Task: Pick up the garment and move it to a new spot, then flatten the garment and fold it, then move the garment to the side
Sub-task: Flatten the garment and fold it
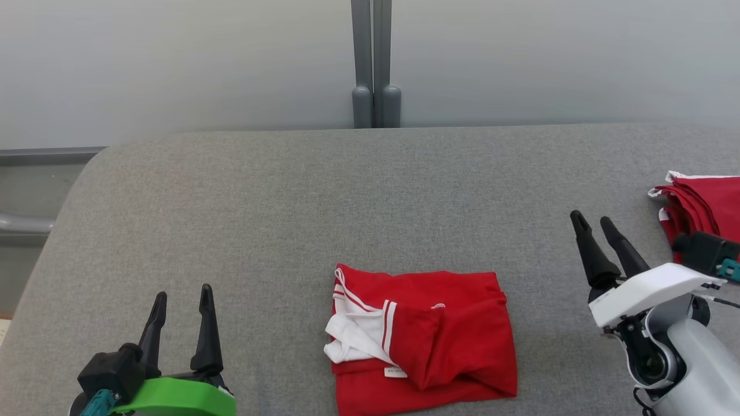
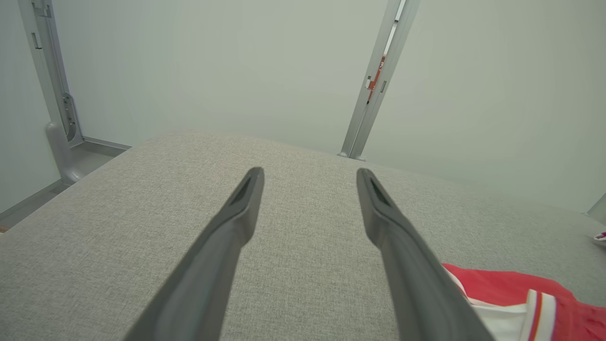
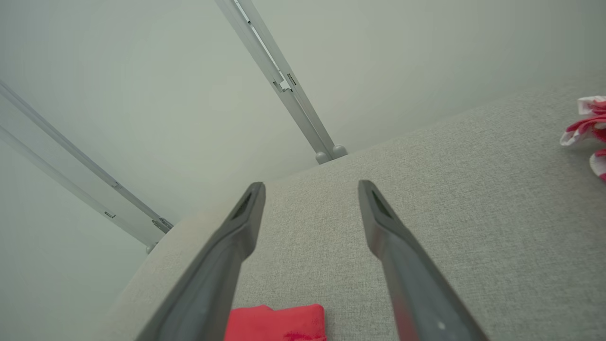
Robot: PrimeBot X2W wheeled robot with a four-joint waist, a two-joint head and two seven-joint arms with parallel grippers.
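Note:
A red garment with white trim (image 1: 422, 338) lies folded into a rough square on the grey table (image 1: 289, 196), near the front edge at the middle. Its corner shows in the left wrist view (image 2: 516, 303) and its edge in the right wrist view (image 3: 277, 323). My left gripper (image 1: 180, 297) stands open at the lower left, well apart from the garment, with nothing between its fingers (image 2: 310, 177). My right gripper (image 1: 592, 222) is open to the right of the garment, raised over bare table, fingers empty (image 3: 310, 189).
A stack of folded red and white garments (image 1: 702, 208) sits at the table's right edge, also seen in the right wrist view as a red and white pile (image 3: 587, 128). A grey post (image 1: 374, 63) stands behind the table against the pale wall.

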